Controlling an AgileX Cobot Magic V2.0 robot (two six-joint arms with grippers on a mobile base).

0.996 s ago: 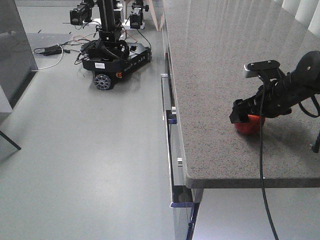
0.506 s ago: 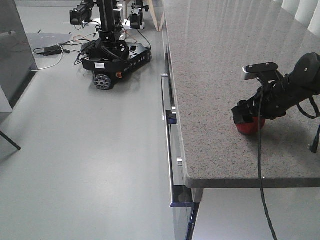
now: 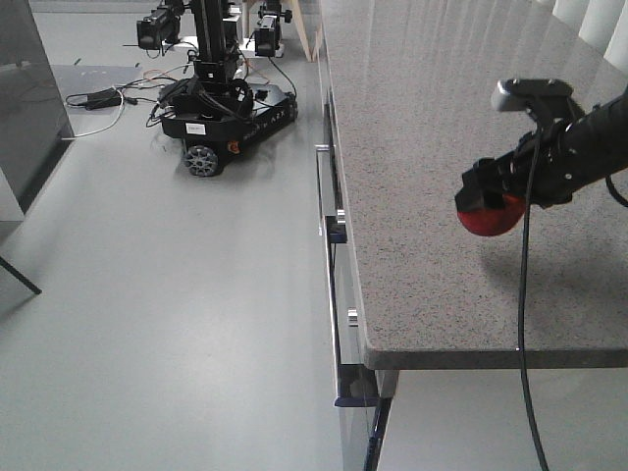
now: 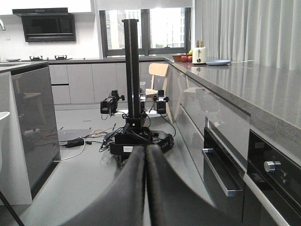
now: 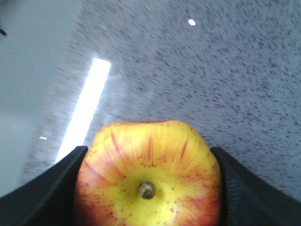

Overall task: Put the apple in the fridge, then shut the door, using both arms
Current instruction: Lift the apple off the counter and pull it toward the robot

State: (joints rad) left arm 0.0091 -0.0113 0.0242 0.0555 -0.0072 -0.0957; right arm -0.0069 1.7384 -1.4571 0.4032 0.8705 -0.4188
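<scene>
The apple, red with a yellow streaked top and a short stem, hangs just above the grey speckled counter. My right gripper is shut on it, with a black finger pressed against each side. My left gripper is shut and empty, held at about counter height and pointing down the kitchen aisle. A dark grey upright panel stands at the far left. I cannot tell whether it belongs to the fridge or the door. No white fridge interior is in view.
A black wheeled robot with cables stands on the floor ahead. Drawers with metal handles line the counter front, and one drawer juts out. A cable hangs from the right arm past the counter edge.
My right gripper has risen with the apple, lifting it off the counter and slightly to the right.
</scene>
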